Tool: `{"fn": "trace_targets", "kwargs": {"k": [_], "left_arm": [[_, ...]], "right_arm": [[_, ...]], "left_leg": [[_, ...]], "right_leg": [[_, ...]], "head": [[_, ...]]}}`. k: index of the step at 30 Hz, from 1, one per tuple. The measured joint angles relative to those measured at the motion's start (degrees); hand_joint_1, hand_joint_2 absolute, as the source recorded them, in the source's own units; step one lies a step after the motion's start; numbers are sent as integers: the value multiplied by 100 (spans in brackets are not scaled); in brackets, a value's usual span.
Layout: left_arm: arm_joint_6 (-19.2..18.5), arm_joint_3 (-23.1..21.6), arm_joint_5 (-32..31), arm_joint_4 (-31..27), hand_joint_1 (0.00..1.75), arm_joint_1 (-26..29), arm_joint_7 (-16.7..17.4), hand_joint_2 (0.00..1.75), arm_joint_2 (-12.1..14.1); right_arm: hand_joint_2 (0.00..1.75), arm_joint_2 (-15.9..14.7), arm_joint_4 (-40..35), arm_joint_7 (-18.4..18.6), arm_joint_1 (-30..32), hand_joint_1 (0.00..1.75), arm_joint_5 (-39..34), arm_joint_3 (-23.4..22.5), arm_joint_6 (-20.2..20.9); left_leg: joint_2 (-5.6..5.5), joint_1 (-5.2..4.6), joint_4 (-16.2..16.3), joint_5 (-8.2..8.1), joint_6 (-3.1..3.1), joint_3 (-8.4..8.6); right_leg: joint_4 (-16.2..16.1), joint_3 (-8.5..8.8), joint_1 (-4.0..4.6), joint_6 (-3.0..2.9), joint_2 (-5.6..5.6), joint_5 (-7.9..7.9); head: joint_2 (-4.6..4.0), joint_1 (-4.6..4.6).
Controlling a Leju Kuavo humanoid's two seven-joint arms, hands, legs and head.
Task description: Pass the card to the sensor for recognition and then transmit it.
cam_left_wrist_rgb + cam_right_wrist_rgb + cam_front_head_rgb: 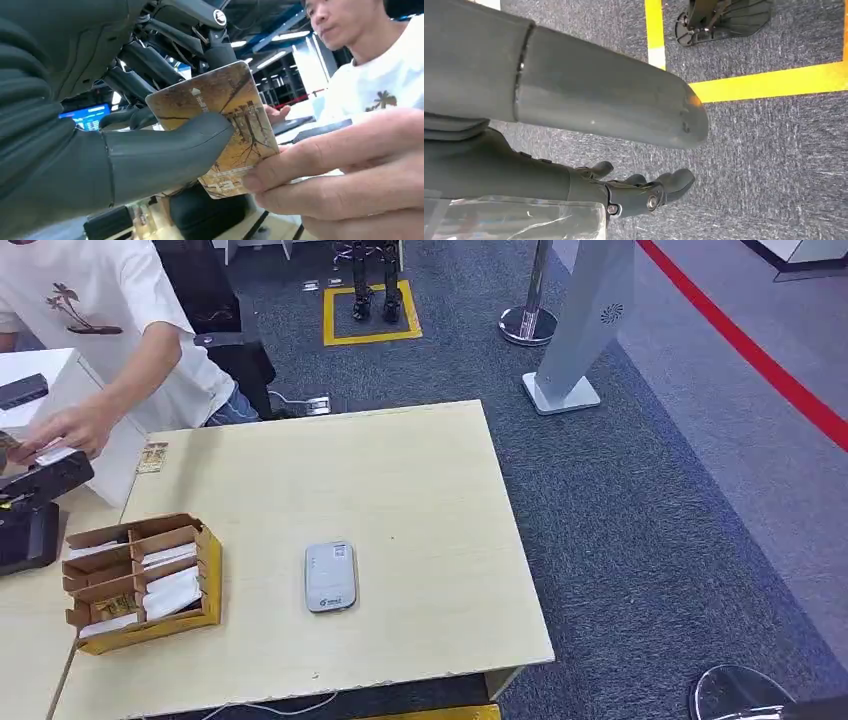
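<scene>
- Left hand [125, 150]: in the left wrist view it takes up the left half of the frame; its thick grey thumb presses across the face of the card, dark fingers behind it. Holding the card.
- Card [220, 125]: centre of the left wrist view, brown and gold with a tree print and a small white arrow near its upper edge, tilted. Pinched by the robot's thumb on one side; a person's fingers touch its lower right edge.
- Person's hand [350, 175]: lower right of the left wrist view, fingertips on the card's edge. In the head view the person [100, 310], in a white T-shirt with a palm print, leans in at the upper left, 1 arm reaching toward the left edge of the frame.
- Cardboard organizer [140, 582]: lower left of the head view, on the pale wooden table [400, 480]; its compartments hold white cards or slips.
- Sensor [331, 576]: small grey-white flat device, lower centre of the head view, lying on the table well to the right of the organizer.
- Right hand [634, 192]: lower centre of the right wrist view, fingers apart and holding nothing, above grey carpet with yellow floor tape [769, 82].
</scene>
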Motion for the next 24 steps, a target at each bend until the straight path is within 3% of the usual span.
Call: {"fn": "trace_targets", "kwargs": {"k": [11,15,16,17,18,24], "left_arm": [[42,0,-204,355,175,-101,-86,175,-337],[252,9,-497,431,175,-162,-88,175,-525],[269,9,-529,438,30,-173,-88,175,-560],[276,11,-560,444,0,-185,-88,175,-611],[278,11,-573,453,0,-197,-88,0,-645],[293,136,-737,466,0,-247,-206,0,-870]], "right_arm": [[175,0,17,0,3,0,13,70,7],[175,0,17,9,3,0,15,70,5],[175,0,17,9,3,0,18,70,5],[175,0,17,9,5,0,18,70,5],[175,0,17,9,5,0,22,70,5],[175,0,17,11,6,0,46,70,-4]], "left_leg": [[4,0,0,0,0,0],[3,0,0,0,0,0],[4,0,0,0,0,0],[4,0,0,0,0,0],[4,0,0,0,0,0],[3,0,0,0,0,0]], "right_leg": [[0,-1,0,0,1,1],[0,-1,0,0,0,1],[0,-1,0,0,1,1],[0,-1,0,0,1,1],[0,-1,0,0,1,1],[-1,-1,0,0,0,1]], "head": [[0,0],[0,0],[-2,0],[-2,0],[0,0],[0,0]]}}
